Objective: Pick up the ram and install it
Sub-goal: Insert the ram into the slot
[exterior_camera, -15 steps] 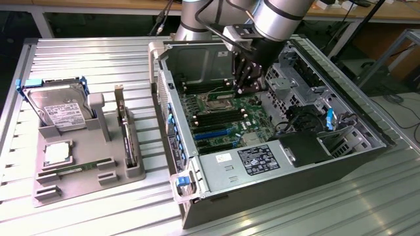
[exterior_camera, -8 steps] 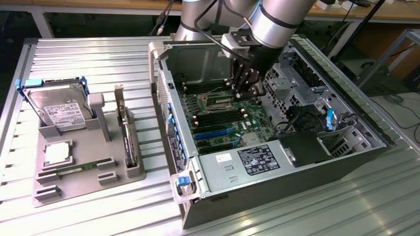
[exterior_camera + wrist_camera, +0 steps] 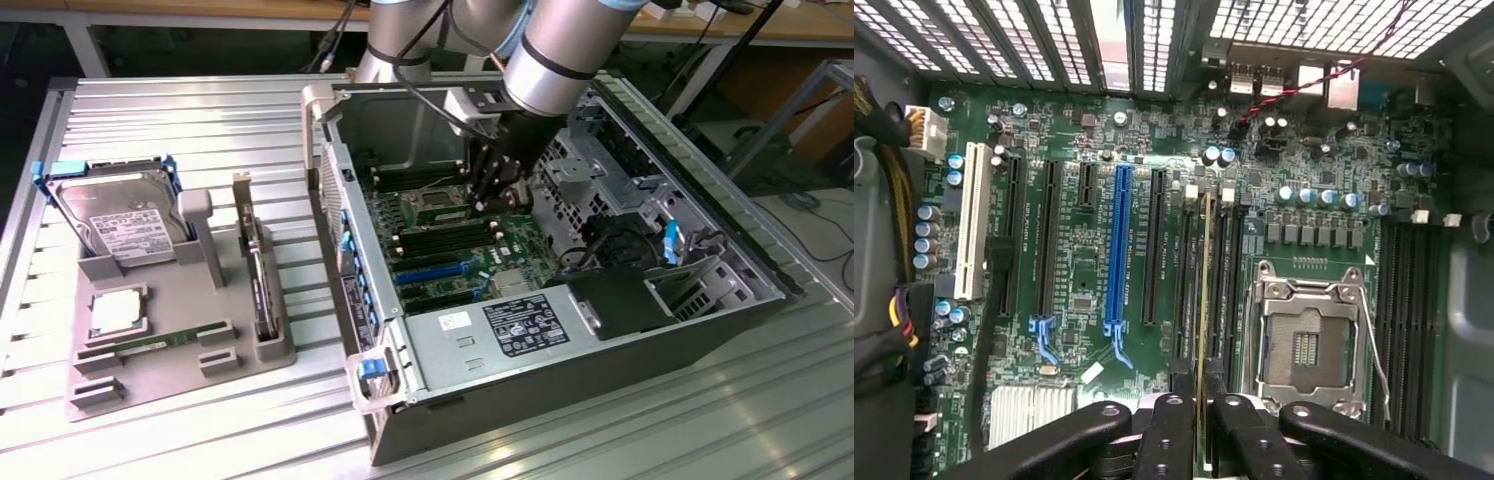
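In the wrist view the ram [image 3: 1205, 300] shows edge-on as a thin, long greenish-gold strip, and my gripper [image 3: 1204, 405] is shut on it between its black fingers [image 3: 1170, 432]. The ram runs parallel to the black memory slots [image 3: 1226, 270], directly over them and beside the open CPU socket [image 3: 1309, 340]. Whether it sits in a slot I cannot tell. In the exterior view the gripper [image 3: 494, 195] reaches down into the open computer case [image 3: 561, 330], just above the motherboard [image 3: 461, 250] near the socket.
A grey fixture [image 3: 174, 360] at the exterior view's left carries a hard drive [image 3: 127, 225], an upright expansion card [image 3: 254, 270], a CPU [image 3: 118, 312] and a thin green strip [image 3: 140, 347]. Case walls, the drive cage [image 3: 587, 180] and cables [image 3: 621, 240] crowd the gripper.
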Robot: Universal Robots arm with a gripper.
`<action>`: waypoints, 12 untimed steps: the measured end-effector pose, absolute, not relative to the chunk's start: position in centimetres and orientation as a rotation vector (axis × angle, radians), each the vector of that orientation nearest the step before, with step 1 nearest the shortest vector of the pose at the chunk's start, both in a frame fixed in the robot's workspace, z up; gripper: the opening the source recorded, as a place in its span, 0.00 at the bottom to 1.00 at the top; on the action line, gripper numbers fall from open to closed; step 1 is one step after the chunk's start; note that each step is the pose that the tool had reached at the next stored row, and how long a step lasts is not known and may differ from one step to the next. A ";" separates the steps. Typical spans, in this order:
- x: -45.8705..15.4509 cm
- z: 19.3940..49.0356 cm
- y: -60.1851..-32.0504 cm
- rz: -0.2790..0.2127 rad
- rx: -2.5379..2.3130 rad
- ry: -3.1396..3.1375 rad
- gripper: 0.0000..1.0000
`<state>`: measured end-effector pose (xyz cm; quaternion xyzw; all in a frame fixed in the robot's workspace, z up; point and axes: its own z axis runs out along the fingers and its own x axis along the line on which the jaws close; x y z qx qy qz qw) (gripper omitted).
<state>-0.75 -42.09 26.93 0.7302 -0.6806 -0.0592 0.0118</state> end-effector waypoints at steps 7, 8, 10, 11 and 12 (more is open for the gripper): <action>-1.5 25.3 -42.1 -0.167 2.268 -2.116 0.14; -1.5 25.2 -42.1 -0.164 2.267 -2.115 0.14; -1.6 24.8 -42.0 -0.158 2.264 -2.112 0.14; -1.6 24.6 -41.8 -0.152 2.261 -2.110 0.14; -1.6 24.3 -41.6 -0.148 2.259 -2.109 0.14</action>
